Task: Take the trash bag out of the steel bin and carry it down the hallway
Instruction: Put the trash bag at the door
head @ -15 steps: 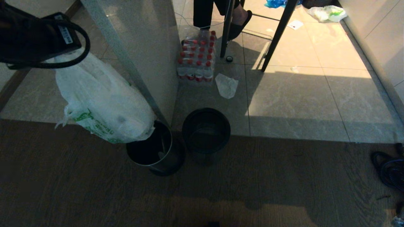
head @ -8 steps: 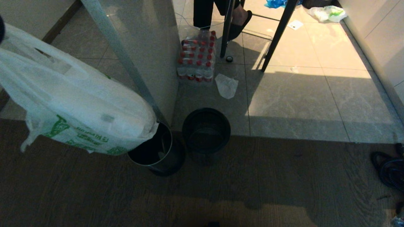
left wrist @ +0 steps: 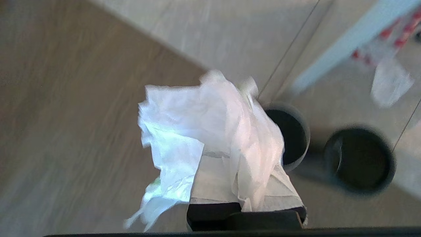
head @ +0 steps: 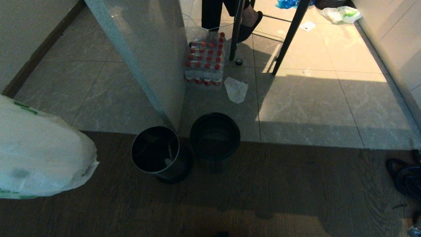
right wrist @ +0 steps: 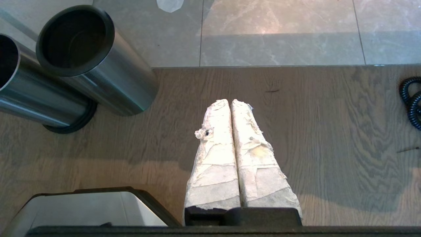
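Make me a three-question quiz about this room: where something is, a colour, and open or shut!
1. Where is the white bag? A in the steel bin; B held up, left of the bin; C under the chair.
2. What colour are the bottle caps? A blue; B red; C yellow.
3. The right gripper has its jaws: A wide open; B shut on a cup; C shut, empty.
Answers: B, it hangs beside the bin; B, red tops show; C, they press together.

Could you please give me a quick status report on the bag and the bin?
Left gripper shut on the trash bag, clear of the steel bin. Right gripper shut, parked, empty. Second steel bin beside the bin; not obstructing.
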Robot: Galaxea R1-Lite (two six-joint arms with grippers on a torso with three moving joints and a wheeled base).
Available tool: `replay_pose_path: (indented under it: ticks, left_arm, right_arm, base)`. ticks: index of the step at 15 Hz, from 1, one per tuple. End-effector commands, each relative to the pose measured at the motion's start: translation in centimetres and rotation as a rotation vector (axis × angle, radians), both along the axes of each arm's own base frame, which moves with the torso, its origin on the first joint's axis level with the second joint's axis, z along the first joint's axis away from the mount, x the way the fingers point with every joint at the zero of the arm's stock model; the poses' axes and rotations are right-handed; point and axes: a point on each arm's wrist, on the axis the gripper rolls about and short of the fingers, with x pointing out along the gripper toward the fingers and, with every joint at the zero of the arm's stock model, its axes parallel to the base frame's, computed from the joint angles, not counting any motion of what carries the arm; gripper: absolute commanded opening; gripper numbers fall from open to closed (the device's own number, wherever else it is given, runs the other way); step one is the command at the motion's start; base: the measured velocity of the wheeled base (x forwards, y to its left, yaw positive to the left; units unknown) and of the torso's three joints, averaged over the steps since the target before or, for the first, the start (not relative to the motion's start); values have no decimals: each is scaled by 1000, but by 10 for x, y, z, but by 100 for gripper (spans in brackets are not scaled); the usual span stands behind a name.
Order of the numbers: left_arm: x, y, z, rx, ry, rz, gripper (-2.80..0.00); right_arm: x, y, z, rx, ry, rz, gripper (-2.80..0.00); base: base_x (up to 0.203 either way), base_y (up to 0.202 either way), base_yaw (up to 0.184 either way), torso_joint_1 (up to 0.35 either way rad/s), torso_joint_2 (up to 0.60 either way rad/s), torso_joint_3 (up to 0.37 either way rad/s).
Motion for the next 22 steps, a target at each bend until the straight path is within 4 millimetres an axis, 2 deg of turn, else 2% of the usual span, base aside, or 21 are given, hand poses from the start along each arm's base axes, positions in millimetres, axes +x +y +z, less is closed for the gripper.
replay_pose_path:
  ticks: [1,4,7,8,9,13,14,17,19,22]
  left_arm:
    - [-48,0,-27,-12,-47,9,-280]
    - [-94,-5,-67,49,-76,-61,-280]
    - [-119,-9,-120,107,-50,-88,-280]
    - [-121,-10,-139,109,-25,-90,-280]
    - [-120,-10,-149,83,-14,-76,-280]
    - [-117,-1,-145,144,-94,-196,-280]
    - [-119,-1,-155,152,-85,-202,-280]
    - [-124,-3,-205,213,-80,-237,-280]
    - [-104,-5,-232,291,-80,-338,-280]
    - [-67,-7,-266,383,-184,-376,-280]
  right_arm:
    - [0,0,0,1,-1,1,-280]
    - [0,0,0,1,-1,-1,-280]
    - [0,0,0,1,-1,1,-280]
    - [0,0,0,1,-1,-1,-280]
    - [0,0,0,1,1,0,-280]
    - [0,0,0,1,-1,-1,-280]
    - [0,0,0,1,-1,1,-280]
    - [0,0,0,1,-1,-1,-280]
    - [0,0,0,1,-1,0,-280]
    - [0,0,0,1,-1,-1,-280]
  base:
    - [0,0,0,0,0,0]
    - [0,0,0,0,0,0]
    - [0,0,0,0,0,0]
    - [0,0,0,0,0,0]
    - [0,0,0,0,0,0]
    - [0,0,0,0,0,0]
    - [0,0,0,0,0,0]
    - [0,0,0,0,0,0]
    - [0,0,0,0,0,0]
    - [0,0,0,0,0,0]
